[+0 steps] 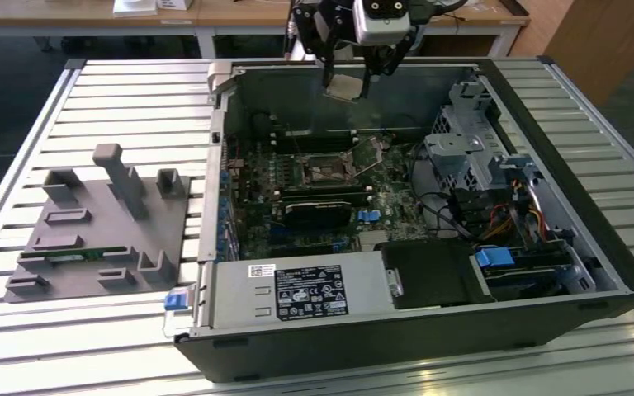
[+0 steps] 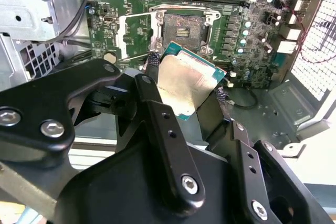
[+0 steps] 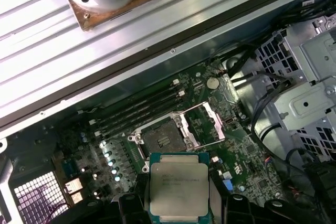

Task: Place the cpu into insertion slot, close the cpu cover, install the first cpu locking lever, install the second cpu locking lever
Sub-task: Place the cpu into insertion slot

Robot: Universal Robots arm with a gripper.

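Slatted metal table [image 1: 119,91] carries an open computer case [image 1: 405,346]. Gripper [image 1: 347,78] pinches the cpu [image 3: 178,188] by opposite edges, airborne at 12 o'clock from the empty insertion slot [image 1: 325,172] in the exterior view. Cpu cover [image 3: 202,124] stands open beside the slot.

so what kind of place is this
Probably a robotics lab or test bench: an open computer case lies on a slatted metal table, a grey fixture block sits beside it, wooden desks stand behind, and the robot's hand holds the cpu above the motherboard.
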